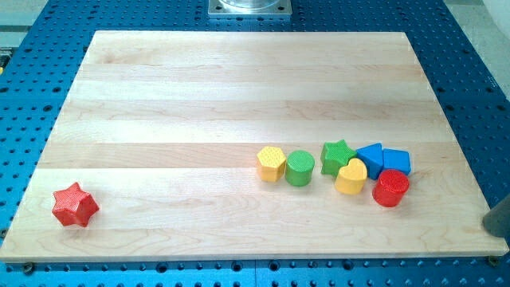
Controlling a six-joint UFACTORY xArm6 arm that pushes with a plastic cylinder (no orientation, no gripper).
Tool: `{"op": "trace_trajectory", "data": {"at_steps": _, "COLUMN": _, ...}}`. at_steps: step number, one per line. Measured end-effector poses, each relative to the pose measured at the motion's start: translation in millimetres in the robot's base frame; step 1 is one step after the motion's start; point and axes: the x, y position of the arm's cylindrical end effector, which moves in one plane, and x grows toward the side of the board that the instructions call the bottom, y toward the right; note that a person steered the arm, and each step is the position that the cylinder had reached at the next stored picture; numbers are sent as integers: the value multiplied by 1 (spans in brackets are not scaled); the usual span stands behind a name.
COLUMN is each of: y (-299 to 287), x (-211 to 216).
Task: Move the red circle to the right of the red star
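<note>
The red star [75, 205] lies near the board's bottom left corner. The red circle [390, 188] lies at the lower right, at the right end of a cluster of blocks, touching the yellow heart [351, 177] and just below a blue block [397, 160]. A dark, blurred shape at the view's right edge seems to be my rod. My tip [492, 226] is just off the board's right edge, well to the right of the red circle and a little below it, touching no block.
Left of the red circle lie a yellow hexagon [272, 163], a green circle [300, 168], a green star [338, 156] and a second blue block [370, 156]. The wooden board [239, 88] rests on a blue perforated table. A metal mount [249, 7] sits at the top.
</note>
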Motion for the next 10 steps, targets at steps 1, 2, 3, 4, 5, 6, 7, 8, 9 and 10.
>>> {"op": "trace_trajectory", "data": {"at_steps": 1, "y": 0, "x": 0}}
{"op": "trace_trajectory", "data": {"at_steps": 2, "y": 0, "x": -5}}
{"op": "trace_trajectory", "data": {"at_steps": 3, "y": -41, "x": -15}}
{"op": "trace_trajectory", "data": {"at_steps": 4, "y": -80, "x": -38}}
{"op": "trace_trajectory", "data": {"at_steps": 5, "y": -146, "x": -45}}
{"op": "trace_trajectory", "data": {"at_steps": 6, "y": -244, "x": -46}}
{"op": "trace_trajectory", "data": {"at_steps": 7, "y": -335, "x": -49}}
{"op": "trace_trajectory", "data": {"at_steps": 8, "y": -408, "x": -44}}
{"op": "trace_trajectory", "data": {"at_steps": 9, "y": -461, "x": -44}}
{"op": "trace_trajectory", "data": {"at_steps": 10, "y": -462, "x": -44}}
